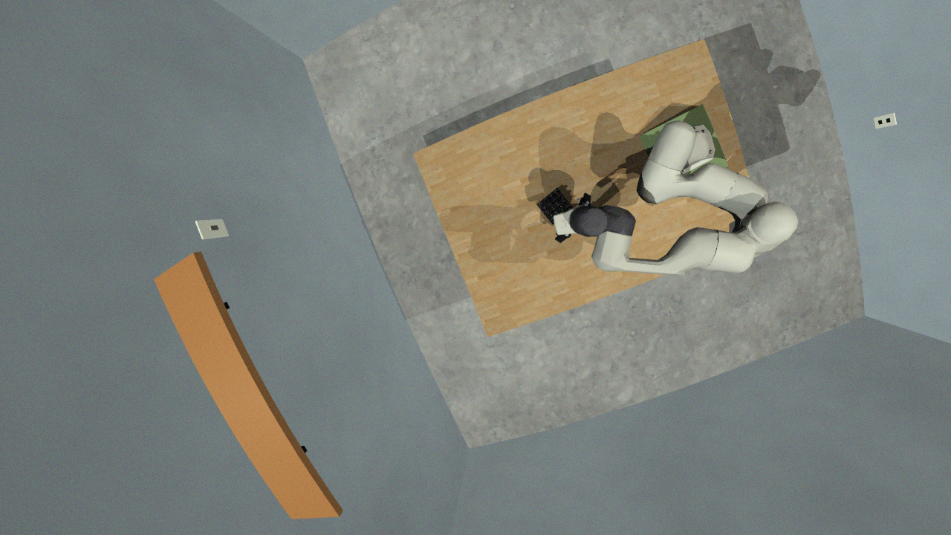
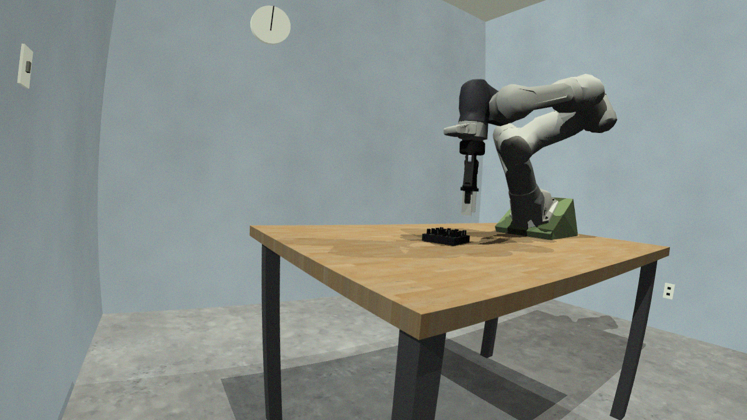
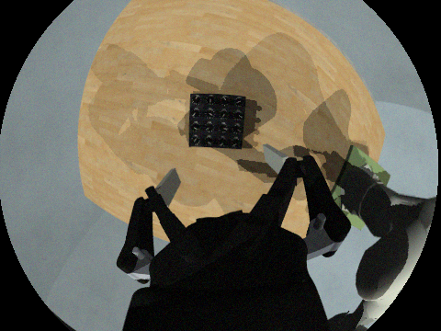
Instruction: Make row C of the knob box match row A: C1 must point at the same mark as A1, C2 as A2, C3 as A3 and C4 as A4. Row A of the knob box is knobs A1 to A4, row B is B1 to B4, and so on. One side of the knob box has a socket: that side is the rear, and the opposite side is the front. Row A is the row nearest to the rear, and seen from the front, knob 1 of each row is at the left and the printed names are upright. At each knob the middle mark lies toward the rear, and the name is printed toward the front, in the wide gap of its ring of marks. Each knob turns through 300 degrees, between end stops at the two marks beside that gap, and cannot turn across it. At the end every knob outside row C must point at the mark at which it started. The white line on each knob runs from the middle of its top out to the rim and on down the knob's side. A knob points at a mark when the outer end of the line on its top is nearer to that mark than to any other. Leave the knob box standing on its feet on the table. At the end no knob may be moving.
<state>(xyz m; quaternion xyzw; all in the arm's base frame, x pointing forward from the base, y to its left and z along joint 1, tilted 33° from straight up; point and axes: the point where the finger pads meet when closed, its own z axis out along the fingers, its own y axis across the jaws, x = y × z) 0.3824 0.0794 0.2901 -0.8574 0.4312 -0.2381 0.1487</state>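
The black knob box (image 1: 553, 204) (image 2: 445, 238) (image 3: 217, 120) stands flat on the wooden table, its four rows of knobs upward. In the wrist view it lies ahead of the fingertips, a little left of the picture's middle. White lines and marks show faintly there, but the printed names, the socket side and where each knob points are too small to read. My gripper (image 2: 468, 202) (image 3: 220, 164) is open and empty, pointing down, above the table beside the box. In the top view the arm's hand covers the box's lower right edge.
The wooden table (image 1: 505, 293) (image 2: 334, 261) bears the arm's green base (image 1: 715, 120) (image 2: 564, 219) (image 3: 354, 158) to the right of the box. The arm's links reach over the table's right part and past its edge. An orange shelf (image 1: 232, 379) hangs on a wall, away from the table.
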